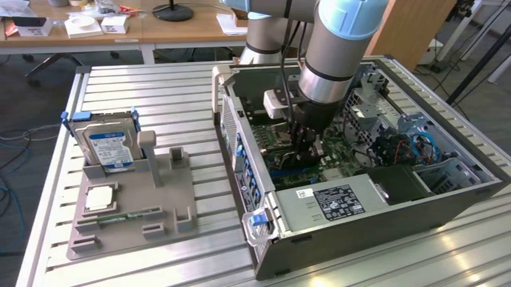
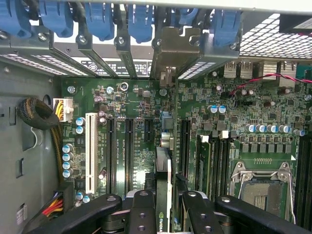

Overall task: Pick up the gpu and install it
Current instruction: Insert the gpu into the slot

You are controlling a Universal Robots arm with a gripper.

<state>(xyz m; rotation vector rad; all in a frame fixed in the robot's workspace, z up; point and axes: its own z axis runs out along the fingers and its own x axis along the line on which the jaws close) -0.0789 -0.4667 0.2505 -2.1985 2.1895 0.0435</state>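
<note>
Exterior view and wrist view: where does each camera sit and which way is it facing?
Exterior view: off the arm, raised, looking down across the table at the open computer case; the arm and tool reach into it.
Wrist view: on the wrist, looking along the tool onto the motherboard; tool fingers grip the gpu edge-on.
Shared: the motherboard and the tool.

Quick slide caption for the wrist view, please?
Pincer grips the gpu edge-on above the motherboard inside the open computer case.
</note>
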